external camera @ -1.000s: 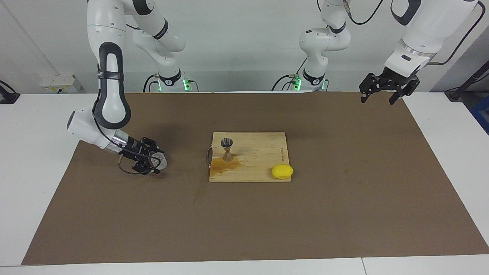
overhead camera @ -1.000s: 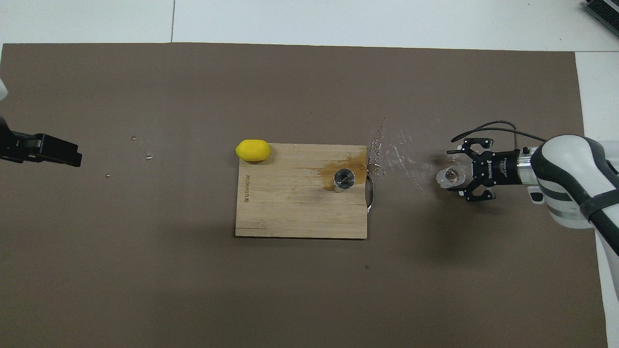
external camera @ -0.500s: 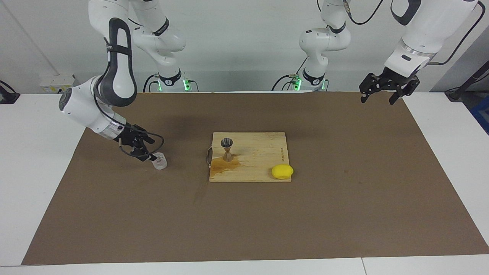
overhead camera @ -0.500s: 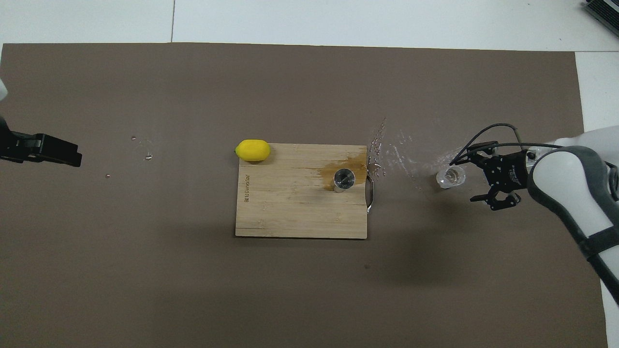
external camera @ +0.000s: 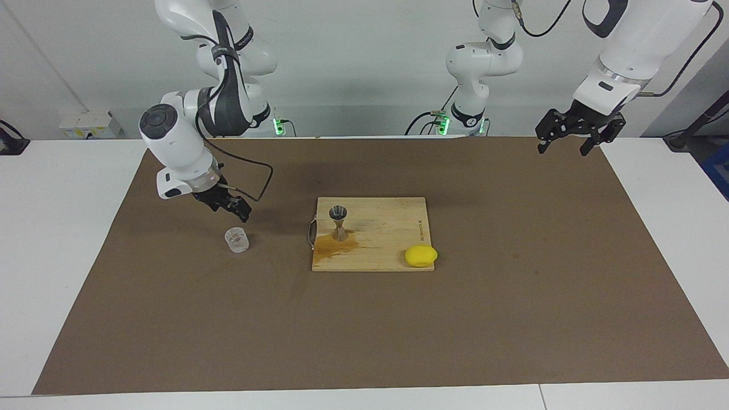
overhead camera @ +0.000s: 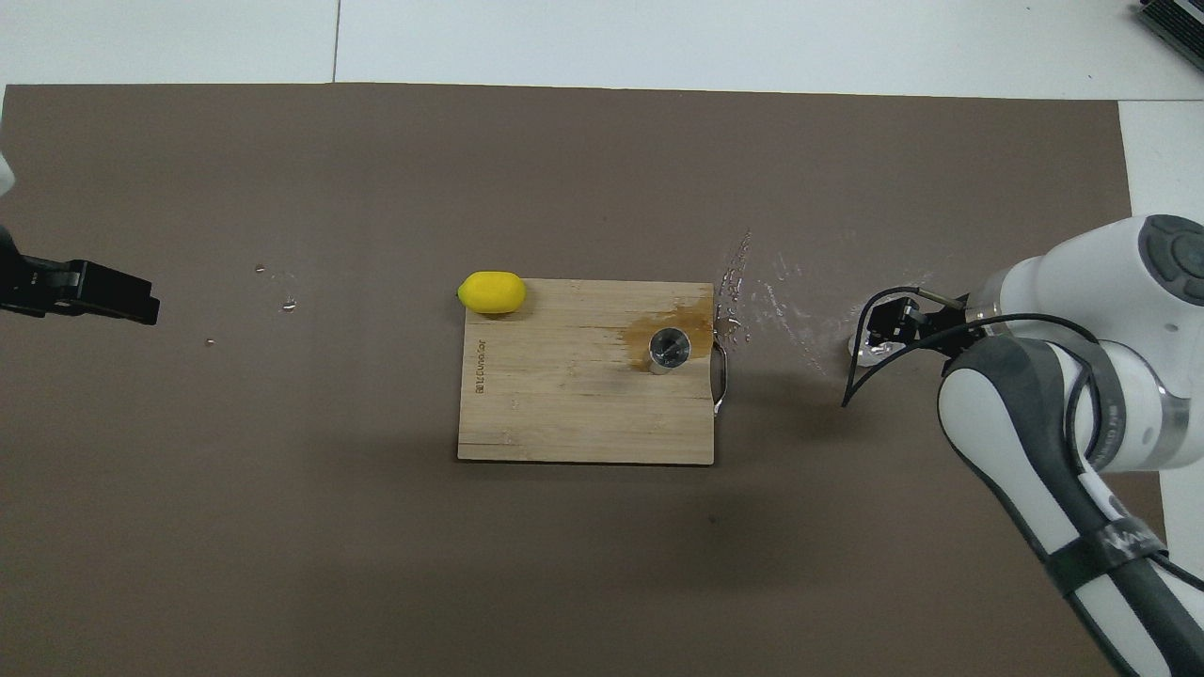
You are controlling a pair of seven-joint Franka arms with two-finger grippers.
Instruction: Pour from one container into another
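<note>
My right gripper (external camera: 228, 204) hangs in the air above the brown mat (external camera: 512, 296), over the spot just beside the small clear glass tumbler (external camera: 237, 240), on the robots' side of it. Its fingers stand apart and hold nothing; the glass is free of them. The tumbler stands upright on the mat toward my right arm's end of the table, well apart from the rectangular light wooden cutting board (external camera: 387, 250). From overhead the raised gripper (overhead camera: 898, 324) covers most of the tumbler (overhead camera: 861, 346), so only an edge of glass shows there.

The small silver-grey metal jigger (external camera: 339, 221), hourglass-shaped, stands upright on the board, near the edge that carries the metal handle (external camera: 311, 233), which is the edge facing the tumbler. Around its foot lies a brown wet stain (external camera: 333, 245) on the wood, spreading toward the corner farther from the robots. Clear droplets (overhead camera: 767, 291) glisten on the mat between the board and the tumbler.

A yellow lemon (external camera: 421, 255) sits at the board's corner toward my left arm's end, on the edge farther from the robots.

My left gripper (external camera: 575, 132) waits in the air over the mat, about midway along its own end of the table, fingers spread and empty.
</note>
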